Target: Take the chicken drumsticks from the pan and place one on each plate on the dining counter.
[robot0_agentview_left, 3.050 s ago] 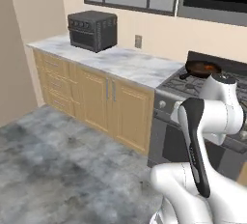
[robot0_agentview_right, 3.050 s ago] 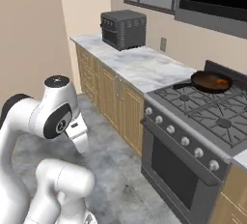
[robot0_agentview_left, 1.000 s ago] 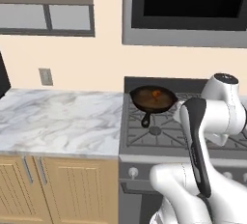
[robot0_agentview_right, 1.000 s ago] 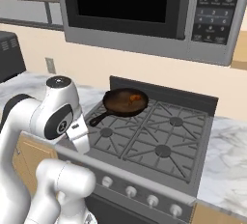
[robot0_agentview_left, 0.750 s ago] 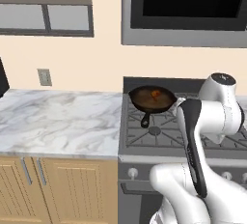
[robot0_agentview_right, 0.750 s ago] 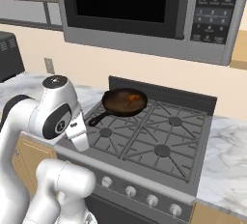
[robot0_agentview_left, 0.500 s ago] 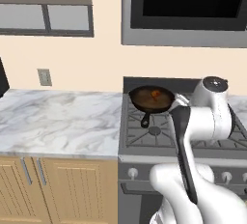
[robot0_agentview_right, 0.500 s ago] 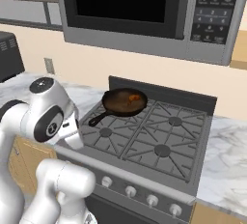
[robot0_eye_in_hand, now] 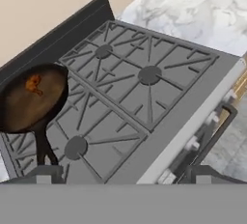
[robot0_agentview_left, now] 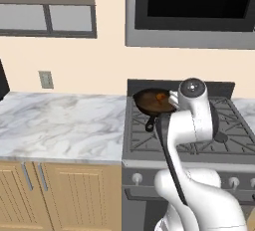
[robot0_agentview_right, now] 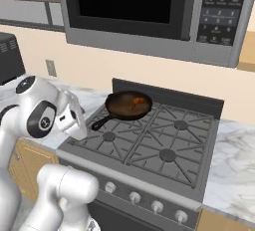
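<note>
Here the pan [robot0_eye_in_hand: 31, 97] sits on the stove's [robot0_eye_in_hand: 144, 97] rear burner, left of the hand view, drumsticks [robot0_eye_in_hand: 34, 84] an orange lump near its far rim. The gripper is spread. Risk: descending carelessly could strike the handle [robot0_eye_in_hand: 42, 147] and skid the pan.

Round black pan [robot0_agentview_right: 127, 105], upright on stove's back-left burner, orange-brown chicken drumsticks [robot0_agentview_right: 139, 101] inside
</note>
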